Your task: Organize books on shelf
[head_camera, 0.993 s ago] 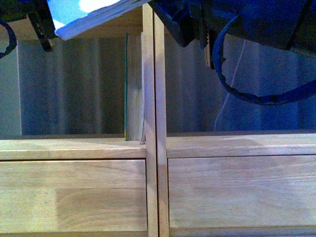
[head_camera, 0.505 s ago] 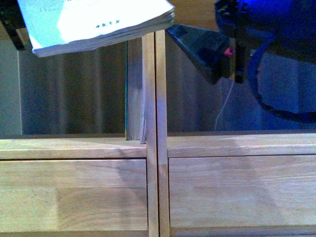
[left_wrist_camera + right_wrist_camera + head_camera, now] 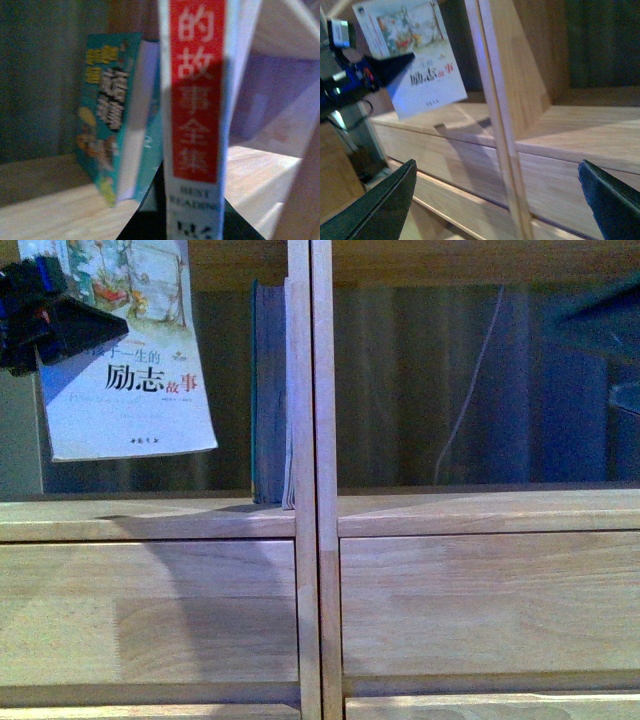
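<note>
Your left gripper (image 3: 92, 326) is clamping the thin blue-and-white paperback (image 3: 130, 390) upright, its lower edge clear of the large light-wood shelf (image 3: 150, 520). Open room is showing between it and the tall dark teal book (image 3: 268, 390), which is standing against the central divider (image 3: 310, 440). Your right gripper (image 3: 496, 170) is gaping wide, empty.

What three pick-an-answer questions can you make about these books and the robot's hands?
1. Where does the teal book stand? A. flat on a drawer. B. upright beside the shelf divider. C. in the right column.
2. What colour is the block on the paperback spine? A. green. B. black. C. red.
3. The right gripper is: A. open, empty. B. shut on the teal book. C. shut on the paperback.
Answers: B, it stands by the divider, left column; C, the left wrist view shows red; A, fingers wide apart, nothing between.
</note>
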`<state>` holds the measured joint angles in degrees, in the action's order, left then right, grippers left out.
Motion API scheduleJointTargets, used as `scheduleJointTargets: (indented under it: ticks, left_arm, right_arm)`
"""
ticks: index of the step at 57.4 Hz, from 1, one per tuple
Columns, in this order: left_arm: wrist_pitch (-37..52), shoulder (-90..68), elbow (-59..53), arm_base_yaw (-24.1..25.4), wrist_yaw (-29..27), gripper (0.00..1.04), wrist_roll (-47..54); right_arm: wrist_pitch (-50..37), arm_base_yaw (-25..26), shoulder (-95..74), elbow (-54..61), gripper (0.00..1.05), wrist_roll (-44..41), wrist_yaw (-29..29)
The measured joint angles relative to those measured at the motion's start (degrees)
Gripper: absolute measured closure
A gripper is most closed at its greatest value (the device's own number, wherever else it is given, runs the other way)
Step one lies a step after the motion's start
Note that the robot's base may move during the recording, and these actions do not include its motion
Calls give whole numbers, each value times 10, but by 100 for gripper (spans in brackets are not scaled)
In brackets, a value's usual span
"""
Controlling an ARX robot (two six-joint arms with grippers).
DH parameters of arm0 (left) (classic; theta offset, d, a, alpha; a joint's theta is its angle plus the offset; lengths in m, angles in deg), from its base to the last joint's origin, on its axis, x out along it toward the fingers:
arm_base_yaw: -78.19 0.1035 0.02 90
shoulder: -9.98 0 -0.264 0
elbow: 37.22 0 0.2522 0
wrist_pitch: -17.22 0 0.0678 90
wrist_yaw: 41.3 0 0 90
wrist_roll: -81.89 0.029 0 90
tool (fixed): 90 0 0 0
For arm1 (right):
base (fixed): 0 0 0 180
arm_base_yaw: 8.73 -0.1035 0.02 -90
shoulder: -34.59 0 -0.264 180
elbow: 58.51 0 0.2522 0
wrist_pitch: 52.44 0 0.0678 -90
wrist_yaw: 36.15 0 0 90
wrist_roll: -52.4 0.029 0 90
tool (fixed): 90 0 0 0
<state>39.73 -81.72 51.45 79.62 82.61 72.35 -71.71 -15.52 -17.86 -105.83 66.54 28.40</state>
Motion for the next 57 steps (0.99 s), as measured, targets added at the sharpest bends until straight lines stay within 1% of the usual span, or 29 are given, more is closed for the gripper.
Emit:
scheduleJointTargets:
  ticks: [3,10,22,26,35,39,46,55,57]
  left_arm:
    - [-18,-20,26,-4,-19,98,36]
    - [-49,-62,79,-20,-42,98,105]
    - [-59,-124,145,-58,-89,98,212]
    - [-72,-151,175,-68,-117,98,245]
    - [-89,-214,232,-79,-172,98,269]
    - [-88,-230,242,-82,-187,98,277]
    - [-73,-243,245,-91,-201,98,306]
    - [-72,-252,252,-106,-210,98,312]
    - [-74,-254,255,-108,-214,96,312]
  right_arm:
    - [15,16,21,12,7,-29,-2]
    - [25,41,63,30,7,-62,-8]
    - [25,44,74,30,7,-76,-10]
    - [25,44,74,30,7,-78,-11]
    - [25,45,73,30,7,-78,-11]
    - [26,45,72,31,7,-78,-11]
    - [26,45,72,31,7,-78,-11]
    - [26,45,72,31,7,-78,-11]
    - [26,45,72,31,7,-78,-11]
